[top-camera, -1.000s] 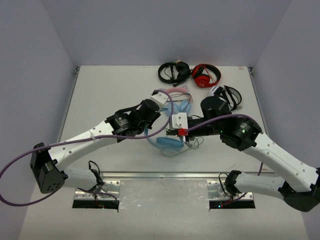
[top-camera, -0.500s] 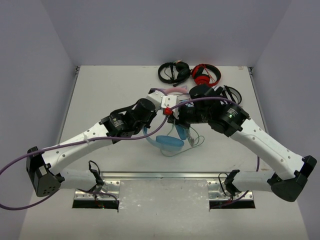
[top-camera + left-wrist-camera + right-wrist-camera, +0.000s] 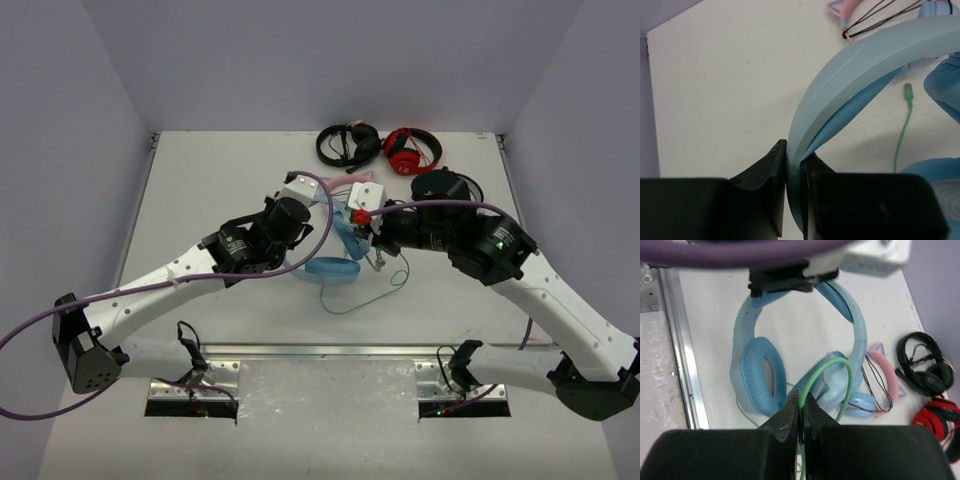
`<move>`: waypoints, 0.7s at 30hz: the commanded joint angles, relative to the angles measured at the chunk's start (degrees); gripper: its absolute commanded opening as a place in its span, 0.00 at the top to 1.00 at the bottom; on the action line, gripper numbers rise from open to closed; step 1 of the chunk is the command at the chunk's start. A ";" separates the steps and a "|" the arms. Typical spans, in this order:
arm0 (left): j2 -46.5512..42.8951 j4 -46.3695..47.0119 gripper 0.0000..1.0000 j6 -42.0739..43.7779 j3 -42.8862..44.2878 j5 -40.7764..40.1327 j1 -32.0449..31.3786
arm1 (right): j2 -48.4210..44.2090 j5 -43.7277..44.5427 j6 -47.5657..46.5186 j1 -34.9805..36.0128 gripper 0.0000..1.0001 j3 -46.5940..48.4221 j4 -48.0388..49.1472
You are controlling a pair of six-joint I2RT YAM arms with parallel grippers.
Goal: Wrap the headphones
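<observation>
Gripping headphones (image 3: pixel 855 65), left hand (image 3: pixel 794 155), right hand (image 3: pixel 800 402) pinching cable (image 3: pixel 827 367), pink pair (image 3: pixel 885 375) seemingly touching

1. The headphones (image 3: pixel 757 371) are light blue, with a plain wide headband (image 3: pixel 860 60) and round padded cups (image 3: pixel 331 268).
2. They sit near the middle of the table (image 3: pixel 200 180), with the headband raised and clamped in the left tool (image 3: pixel 794 162).
3. One cup hangs low near the table.
4. Their thin green cable (image 3: pixel 388 292) loops loosely over the table. One stretch is pinched in the right tool (image 3: pixel 800 407), and the plug (image 3: pixel 908 90) is free.
</observation>
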 commanded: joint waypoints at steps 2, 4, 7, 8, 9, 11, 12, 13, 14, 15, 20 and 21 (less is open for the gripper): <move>-3.81 4.01 1.00 -7.76 4.07 -10.03 0.38 | -2.44 9.08 3.17 -1.30 0.97 -1.93 -0.90; -4.77 3.40 1.00 -10.03 4.25 -13.71 0.38 | -2.61 12.60 3.79 -1.31 0.89 -2.19 -1.52; -6.27 1.12 1.00 -13.28 5.21 -19.60 0.38 | -4.10 22.26 4.23 -1.31 0.89 -3.59 -1.09; -6.79 -0.37 1.00 -14.08 6.00 -22.31 0.38 | -4.89 26.73 4.49 -1.57 0.89 -4.03 -0.83; -8.36 -1.08 1.00 -14.70 6.44 -23.65 0.38 | -5.51 27.90 5.19 -1.83 0.89 -5.51 -0.82; -10.39 -2.14 1.00 -16.03 8.20 -24.71 0.38 | -8.31 28.36 7.12 -2.62 0.88 -7.80 -0.39; -12.49 -2.31 1.00 -16.02 8.90 -24.80 0.38 | -9.81 27.57 10.26 -3.06 0.81 -11.56 0.14; -13.47 -2.75 1.00 -16.11 9.69 -24.63 0.38 | -11.56 26.78 12.29 -3.24 0.75 -13.94 1.10; -14.43 -2.67 1.00 -15.59 10.40 -24.11 0.38 | -13.67 25.99 14.31 -3.59 0.69 -17.10 3.63; -15.23 -3.19 1.00 -15.50 12.32 -22.53 0.38 | -17.86 24.59 18.42 -3.68 0.63 -20.18 5.14; -17.43 -6.08 1.00 -13.39 18.39 -14.27 0.38 | -26.86 14.23 26.54 -3.85 0.01 -36.19 10.07; -17.34 -6.88 1.00 -13.47 19.27 -13.73 0.38 | -28.35 11.33 28.38 -3.94 0.01 -37.25 10.95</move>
